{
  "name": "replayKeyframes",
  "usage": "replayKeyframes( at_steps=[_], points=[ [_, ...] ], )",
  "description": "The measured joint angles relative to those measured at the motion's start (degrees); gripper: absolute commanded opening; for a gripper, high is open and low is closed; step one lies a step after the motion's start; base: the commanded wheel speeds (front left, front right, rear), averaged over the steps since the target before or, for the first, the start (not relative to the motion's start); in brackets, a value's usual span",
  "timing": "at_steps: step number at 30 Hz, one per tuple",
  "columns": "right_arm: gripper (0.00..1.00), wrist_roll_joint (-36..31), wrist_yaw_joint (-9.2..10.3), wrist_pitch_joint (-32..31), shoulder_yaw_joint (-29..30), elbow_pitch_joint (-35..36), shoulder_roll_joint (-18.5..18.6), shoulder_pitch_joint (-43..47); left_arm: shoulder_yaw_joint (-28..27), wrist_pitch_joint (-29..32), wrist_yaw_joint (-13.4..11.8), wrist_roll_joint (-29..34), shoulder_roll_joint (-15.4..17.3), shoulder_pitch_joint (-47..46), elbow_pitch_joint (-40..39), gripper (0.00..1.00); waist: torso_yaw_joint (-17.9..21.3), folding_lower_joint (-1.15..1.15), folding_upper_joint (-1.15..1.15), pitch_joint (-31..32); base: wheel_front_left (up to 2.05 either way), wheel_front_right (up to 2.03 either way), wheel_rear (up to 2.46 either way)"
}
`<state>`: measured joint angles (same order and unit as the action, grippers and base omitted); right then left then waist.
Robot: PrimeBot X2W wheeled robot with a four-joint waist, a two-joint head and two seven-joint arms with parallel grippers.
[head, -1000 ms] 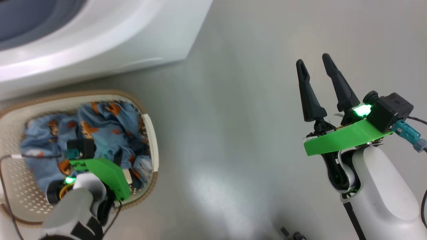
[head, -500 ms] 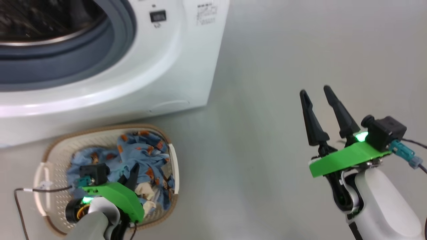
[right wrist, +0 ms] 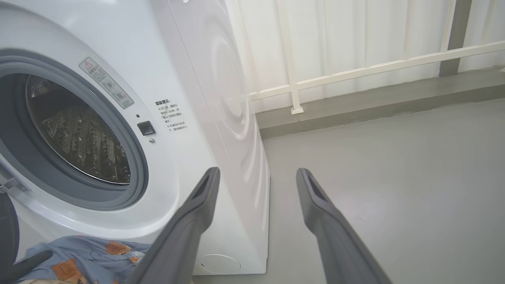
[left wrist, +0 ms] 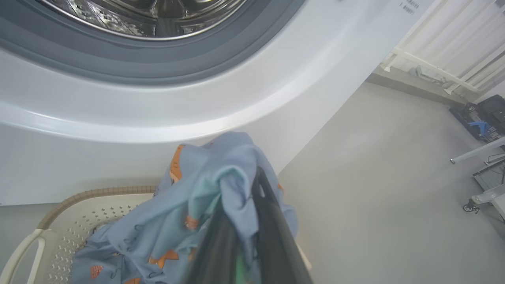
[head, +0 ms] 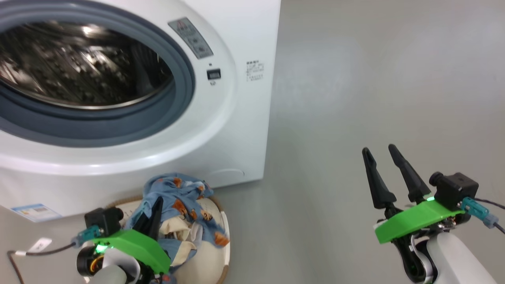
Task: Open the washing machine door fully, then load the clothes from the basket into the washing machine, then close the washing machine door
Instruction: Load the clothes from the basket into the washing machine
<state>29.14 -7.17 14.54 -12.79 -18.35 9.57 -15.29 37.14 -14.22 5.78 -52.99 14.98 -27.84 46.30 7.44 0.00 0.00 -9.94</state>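
The washing machine (head: 236,118) fills the upper left of the head view, its grey-ringed opening uncovered and the steel drum (head: 79,71) bare inside. A dark curved sliver at the left edge of the right wrist view looks like the washing machine door's rim (right wrist: 4,232). Below the opening sits the basket (head: 223,236). My left gripper (head: 156,207) is shut on the light blue clothes (head: 181,201), which hang bunched above the basket. The left wrist view has the clothes (left wrist: 205,189) draped over my left gripper (left wrist: 248,185). My right gripper (head: 380,152) is open and holds nothing, off to the right over the floor.
Bare grey floor (head: 355,98) stretches right of the machine. A white railing with curtains (right wrist: 355,71) runs behind it. Wheeled equipment (left wrist: 485,118) stands far off to the right. A cable (head: 23,252) trails from my left wrist, near a blue label (head: 35,212).
The head camera has tilted up, bringing the drum into view. My left gripper has risen out of the basket, lifting the clothes up towards the opening. The right gripper stays open.
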Motion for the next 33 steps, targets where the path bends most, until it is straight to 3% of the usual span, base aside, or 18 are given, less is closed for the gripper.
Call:
replayKeyframes(
  at_steps=[11,23,33],
  points=[
    [1.00,1.19,0.00,0.00,-0.25,-0.43,1.79,2.78,-8.34,-0.02,-6.10,8.23,2.55,10.61,-17.51,0.00,-1.81,0.00,0.00,7.81,0.00,0.00,0.00],
    [1.00,1.53,0.00,0.00,-0.24,-0.30,3.31,3.55,-14.07,-0.10,-11.59,14.28,3.44,17.00,-31.34,0.00,-2.99,0.00,0.00,9.86,0.00,0.00,0.00],
    [1.00,1.54,0.00,0.00,-0.33,-0.19,4.08,4.11,-16.94,-0.15,-12.47,15.95,3.20,19.94,-34.28,0.00,-3.12,0.00,0.00,9.99,0.00,0.00,0.00]
  ],
)
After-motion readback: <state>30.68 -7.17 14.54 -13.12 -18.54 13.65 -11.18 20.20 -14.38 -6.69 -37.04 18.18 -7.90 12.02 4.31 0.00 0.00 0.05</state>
